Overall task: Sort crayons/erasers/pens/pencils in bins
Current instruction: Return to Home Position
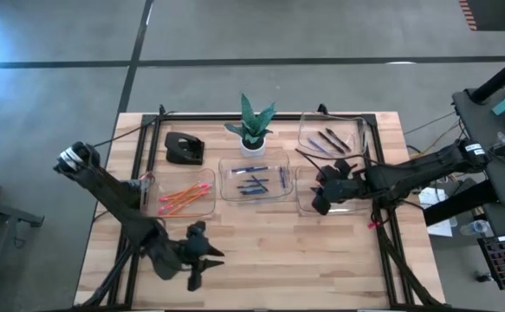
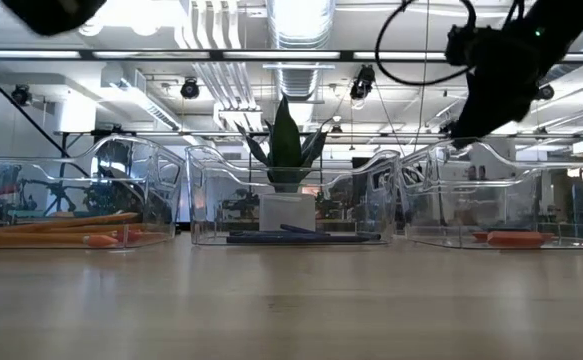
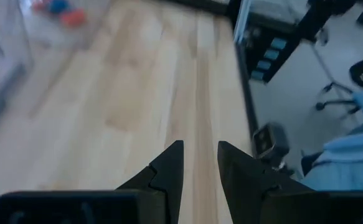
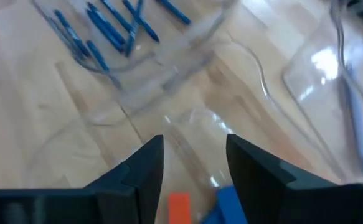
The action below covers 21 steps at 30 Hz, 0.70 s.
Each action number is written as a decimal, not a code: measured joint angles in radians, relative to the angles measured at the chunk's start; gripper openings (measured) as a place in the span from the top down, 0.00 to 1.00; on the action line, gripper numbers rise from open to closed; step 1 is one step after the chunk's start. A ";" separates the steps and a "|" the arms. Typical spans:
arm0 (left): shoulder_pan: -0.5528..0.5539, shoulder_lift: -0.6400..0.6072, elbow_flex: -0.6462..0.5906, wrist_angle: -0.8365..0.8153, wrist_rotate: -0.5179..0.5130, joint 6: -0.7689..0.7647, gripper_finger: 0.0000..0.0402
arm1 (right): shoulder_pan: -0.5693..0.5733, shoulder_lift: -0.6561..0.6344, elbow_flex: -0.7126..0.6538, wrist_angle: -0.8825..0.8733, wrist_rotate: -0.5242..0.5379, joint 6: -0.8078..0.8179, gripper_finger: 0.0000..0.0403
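Four clear bins stand in mid-table. The left bin (image 1: 183,198) holds orange pencils (image 2: 56,232). The middle bin (image 1: 254,178) holds blue crayons (image 4: 103,28). The far right bin (image 1: 330,139) holds dark pens (image 4: 354,118). The near right bin (image 2: 501,205) holds a red eraser (image 4: 179,208) and a blue eraser (image 4: 229,200). My right gripper (image 4: 193,155) hangs open and empty over this bin, and also shows in the high view (image 1: 323,192). My left gripper (image 1: 204,256) is open and empty above bare table near the front edge.
A potted plant (image 1: 254,126) stands behind the middle bin. A black desk object (image 1: 183,149) sits at the far left. Bare wood (image 1: 269,251) lies in front of the bins. A black frame (image 1: 382,217) borders the table's sides.
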 joint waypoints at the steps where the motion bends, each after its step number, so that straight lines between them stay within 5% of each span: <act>1: 0.000 -0.027 0.000 -0.001 -0.012 0.025 0.79 | 0.000 0.000 0.012 -0.001 0.000 -0.022 0.59; 8: 0.000 -0.242 -0.030 -0.063 -0.075 0.186 0.79 | -0.003 0.000 0.035 -0.001 0.000 -0.114 0.65; 21: 0.000 -0.512 -0.048 -0.382 -0.342 0.188 0.79 | -0.006 0.000 -0.020 -0.001 0.001 -0.119 0.66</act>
